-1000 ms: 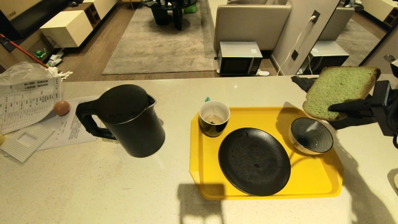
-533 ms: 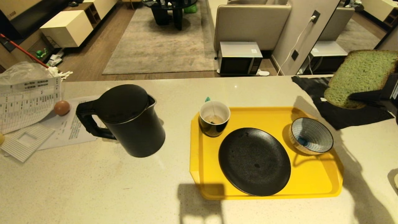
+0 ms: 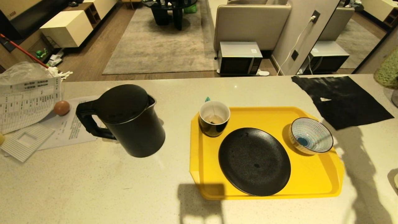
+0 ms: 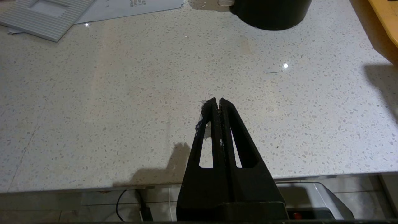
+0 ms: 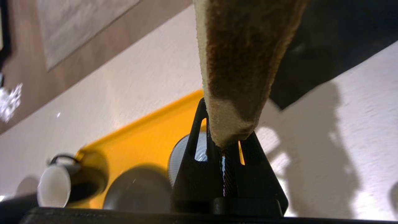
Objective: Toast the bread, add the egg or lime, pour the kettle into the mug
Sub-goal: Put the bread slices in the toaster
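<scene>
The bread (image 5: 245, 62) is a thick slice with a brown crust, pinched edge-on in my right gripper (image 5: 228, 124), which is shut on it above the counter right of the tray. In the head view only the green corner of the bread (image 3: 388, 73) shows, at the far right edge. The black kettle (image 3: 130, 121) stands on the counter to the left. The mug (image 3: 214, 119) sits on the tray's back left corner. One egg (image 3: 61, 107) lies on papers at the far left. No lime is clearly in view. My left gripper (image 4: 217, 101) is shut and empty over the counter's front edge.
The yellow tray (image 3: 311, 183) holds a black plate (image 3: 254, 161) and a striped bowl (image 3: 311, 140). A black cloth (image 3: 342, 99) lies at the back right. Papers and a plastic bag (image 3: 28, 93) crowd the far left. The kettle's base (image 4: 270, 14) is ahead of my left gripper.
My right gripper has carried the bread up and to the right, from over the striped bowl to the head view's right edge. The left arm, kettle, mug and egg have not moved.
</scene>
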Tool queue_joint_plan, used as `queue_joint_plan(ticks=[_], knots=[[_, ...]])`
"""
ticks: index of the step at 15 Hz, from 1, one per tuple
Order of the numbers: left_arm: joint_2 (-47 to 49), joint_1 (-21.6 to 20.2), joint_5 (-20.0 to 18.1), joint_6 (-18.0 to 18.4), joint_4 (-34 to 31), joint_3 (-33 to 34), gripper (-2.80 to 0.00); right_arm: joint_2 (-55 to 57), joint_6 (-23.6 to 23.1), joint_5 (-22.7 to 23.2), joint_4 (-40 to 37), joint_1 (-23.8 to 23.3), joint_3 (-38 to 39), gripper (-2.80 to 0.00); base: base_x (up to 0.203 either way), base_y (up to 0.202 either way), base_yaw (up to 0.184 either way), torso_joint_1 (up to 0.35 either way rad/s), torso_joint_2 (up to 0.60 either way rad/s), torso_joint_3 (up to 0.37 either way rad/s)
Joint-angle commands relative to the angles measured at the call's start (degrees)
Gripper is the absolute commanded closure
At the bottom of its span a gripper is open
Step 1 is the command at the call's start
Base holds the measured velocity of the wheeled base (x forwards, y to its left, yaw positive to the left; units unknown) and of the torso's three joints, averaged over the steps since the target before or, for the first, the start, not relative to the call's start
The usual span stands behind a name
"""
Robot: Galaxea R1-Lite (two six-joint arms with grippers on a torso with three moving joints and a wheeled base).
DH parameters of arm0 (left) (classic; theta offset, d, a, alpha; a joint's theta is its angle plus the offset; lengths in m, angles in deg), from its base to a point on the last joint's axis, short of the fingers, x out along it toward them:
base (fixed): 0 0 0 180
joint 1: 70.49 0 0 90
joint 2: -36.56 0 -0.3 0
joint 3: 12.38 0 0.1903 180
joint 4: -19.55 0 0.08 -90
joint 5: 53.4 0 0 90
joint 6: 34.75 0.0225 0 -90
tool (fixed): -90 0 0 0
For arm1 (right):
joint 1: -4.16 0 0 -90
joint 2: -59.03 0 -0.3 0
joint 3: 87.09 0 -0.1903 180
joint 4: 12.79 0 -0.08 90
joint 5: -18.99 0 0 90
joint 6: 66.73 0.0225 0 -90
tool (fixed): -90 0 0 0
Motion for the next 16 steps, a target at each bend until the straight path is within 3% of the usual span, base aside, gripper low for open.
queue_joint_plan(ticks=[1,3,6,9,13,16], knots=[[0.04,-0.01,-0.01,0.00,0.03,0.00,0.00,0.51,-1.37,0.15,1.32,-5.26,0.06,0.00,0.000,0.000,0.000,0.000,0.00,0.000],[0.04,-0.03,0.02,0.00,0.03,0.00,0.00,0.88,-3.33,0.51,2.97,-8.51,-0.12,0.00,0.000,0.000,0.000,0.000,0.00,0.000],[0.04,-0.04,0.02,0.00,0.03,0.00,0.00,1.24,-2.22,1.12,1.76,-8.79,-2.01,0.00,0.000,0.000,0.000,0.000,0.00,0.000],[0.04,-0.01,0.02,0.00,0.03,0.00,0.00,1.87,5.60,2.55,-4.81,-8.23,-8.88,0.00,0.000,0.000,0.000,0.000,0.00,0.000],[0.04,-0.01,0.02,0.00,0.03,0.00,0.00,5.82,21.38,4.50,-21.58,-8.27,-26.85,0.00,0.000,0.000,0.000,0.000,0.00,0.000],[0.04,-0.09,0.02,0.00,0.03,0.00,0.00,8.75,30.52,4.99,-31.95,-10.68,-32.17,0.00,0.000,0.000,0.000,0.000,0.00,0.000]])
